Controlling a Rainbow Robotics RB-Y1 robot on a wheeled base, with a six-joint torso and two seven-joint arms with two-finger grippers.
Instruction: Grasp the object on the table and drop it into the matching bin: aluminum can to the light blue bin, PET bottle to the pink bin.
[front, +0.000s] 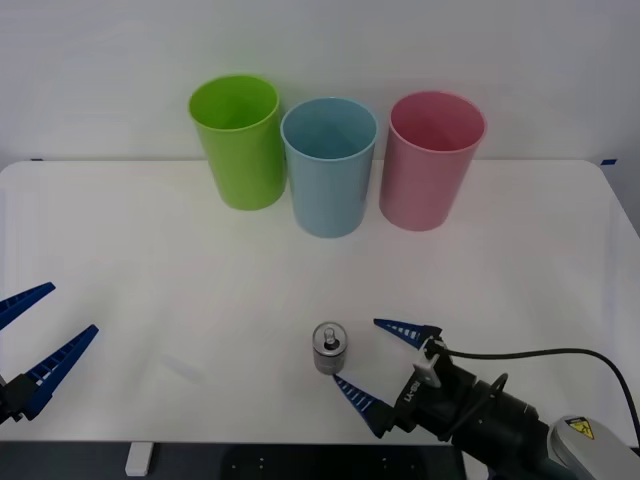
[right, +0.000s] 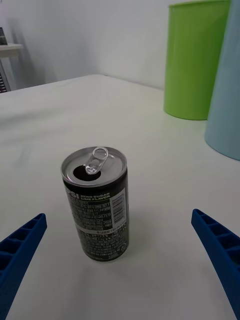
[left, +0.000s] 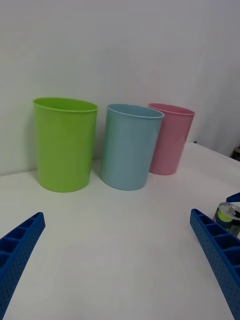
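Observation:
The aluminum can (front: 328, 348), small and silver-topped with a pull tab and dark printed sides, stands upright on the white table (front: 150, 230) near its front edge. My right gripper (front: 358, 352) is open just to its right, low over the table, fingertips reaching either side of the can without touching. In the right wrist view the can (right: 97, 210) stands between the blue fingers (right: 217, 250), slightly ahead of them. The light blue bin (front: 329, 165) stands at the back centre, the pink bin (front: 432, 160) to its right. My left gripper (front: 70, 308) waits open at the front left.
A lime green bin (front: 238, 140) stands left of the light blue one, the three nearly touching in a row. The left wrist view shows the same row (left: 131, 147) and the can (left: 229, 212) at its edge. A black cable (front: 560, 352) trails from the right arm.

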